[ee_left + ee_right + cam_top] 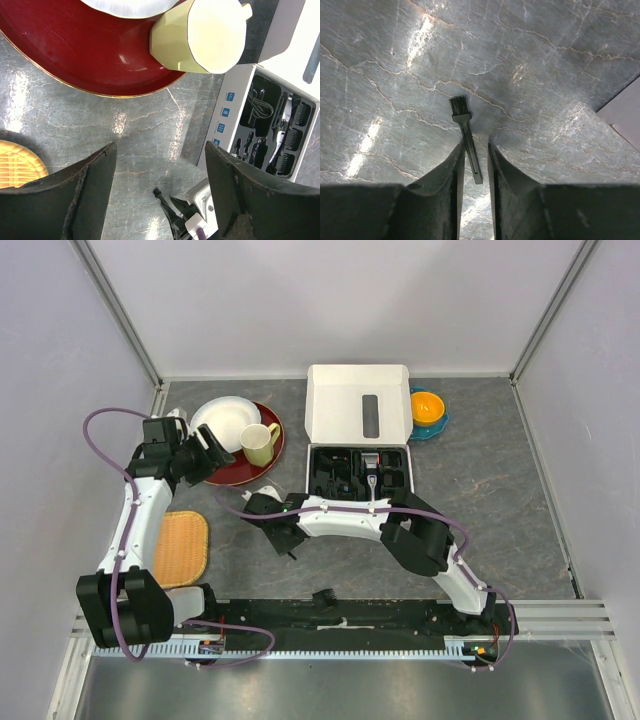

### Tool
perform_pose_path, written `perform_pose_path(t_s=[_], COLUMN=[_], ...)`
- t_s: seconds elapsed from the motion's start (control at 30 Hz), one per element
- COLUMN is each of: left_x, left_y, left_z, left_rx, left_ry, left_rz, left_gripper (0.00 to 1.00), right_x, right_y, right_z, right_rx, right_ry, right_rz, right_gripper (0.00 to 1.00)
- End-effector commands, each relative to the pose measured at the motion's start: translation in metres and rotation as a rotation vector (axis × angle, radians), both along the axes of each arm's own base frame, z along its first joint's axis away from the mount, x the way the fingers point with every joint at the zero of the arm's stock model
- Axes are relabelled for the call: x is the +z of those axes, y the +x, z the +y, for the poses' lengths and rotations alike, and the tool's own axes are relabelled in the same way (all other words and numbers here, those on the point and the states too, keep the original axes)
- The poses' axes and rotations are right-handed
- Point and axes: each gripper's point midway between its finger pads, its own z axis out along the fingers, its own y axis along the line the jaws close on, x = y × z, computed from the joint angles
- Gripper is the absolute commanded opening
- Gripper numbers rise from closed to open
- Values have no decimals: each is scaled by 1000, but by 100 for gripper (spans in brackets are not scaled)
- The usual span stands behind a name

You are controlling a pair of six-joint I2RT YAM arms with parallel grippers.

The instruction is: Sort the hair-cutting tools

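A thin black brush (465, 134) lies on the grey table, its handle between the fingers of my right gripper (476, 146). The jaws stand a little apart on either side of it, and the handle rests against the left finger. This gripper (288, 545) sits left of centre in the top view. The brush head also shows in the left wrist view (158, 192). The clipper (370, 470) and black comb attachments (295, 135) sit in the black tray of the white box (358, 400). My left gripper (160, 150) is open and empty above the table, near the red plate.
A red plate (272, 462) at back left holds a white plate (222, 418) and a cream mug (260, 443). A woven mat (180, 545) lies at the left. An orange bowl (427, 407) sits right of the box. A small black piece (323, 597) lies near the front rail.
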Motion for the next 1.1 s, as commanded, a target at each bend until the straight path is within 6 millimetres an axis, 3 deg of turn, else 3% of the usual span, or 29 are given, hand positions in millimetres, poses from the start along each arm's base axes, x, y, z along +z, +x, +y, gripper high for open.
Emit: perform_pose_path(t_s=[0.0, 0.3, 0.47, 0.73, 1.07], left_x=[21, 20, 19, 18, 17], left_y=[6, 5, 4, 4, 4], left_z=[-3, -5, -5, -5, -6], left_rx=[-2, -9, -7, -7, -12], left_ry=[-36, -46, -48, -48, -51], left_rz=[-76, -75, -70, -70, -71], left_gripper=[77, 77, 77, 77, 77], right_x=[-18, -22, -10, 29, 82], right_y=[-11, -13, -13, -3, 18], right_z=[-25, -24, -16, -5, -12], right_rx=[-5, -1, 25, 8, -78], right_ry=[-124, -122, -76, 23, 122], right_rz=[44, 60, 51, -19, -104], right_gripper=[26, 0, 0, 0, 0])
